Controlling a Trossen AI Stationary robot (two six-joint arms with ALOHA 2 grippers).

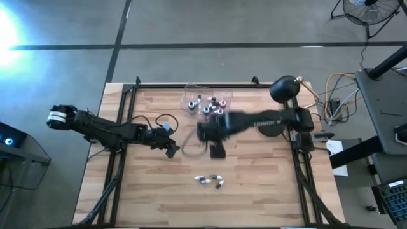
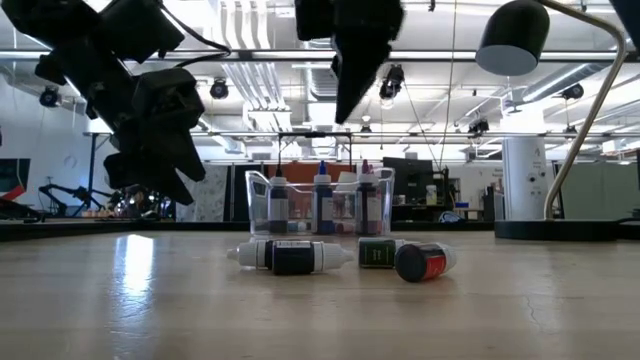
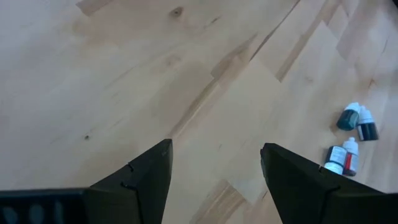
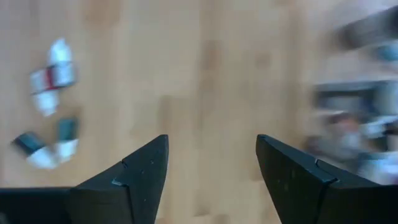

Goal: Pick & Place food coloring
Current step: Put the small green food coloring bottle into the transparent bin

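Several small food coloring bottles (image 1: 210, 180) lie on their sides on the wooden table near its middle; they also show in the low view (image 2: 290, 257), the left wrist view (image 3: 351, 118) and the right wrist view (image 4: 53, 74). More bottles stand upright in a clear plastic box (image 1: 206, 102) at the far middle (image 2: 320, 200). My right gripper (image 4: 211, 140) hangs open above the table between the box and the loose bottles (image 1: 213, 137), holding nothing. My left gripper (image 3: 214, 149) stands open over bare wood to the left of them (image 1: 172, 147).
A black lamp (image 1: 284, 89) stands at the table's far right, with its base (image 2: 565, 230) on the wood. A dark metal frame (image 1: 121, 114) runs along the table's edges. Bare wood (image 1: 159, 197) lies toward the near edge.
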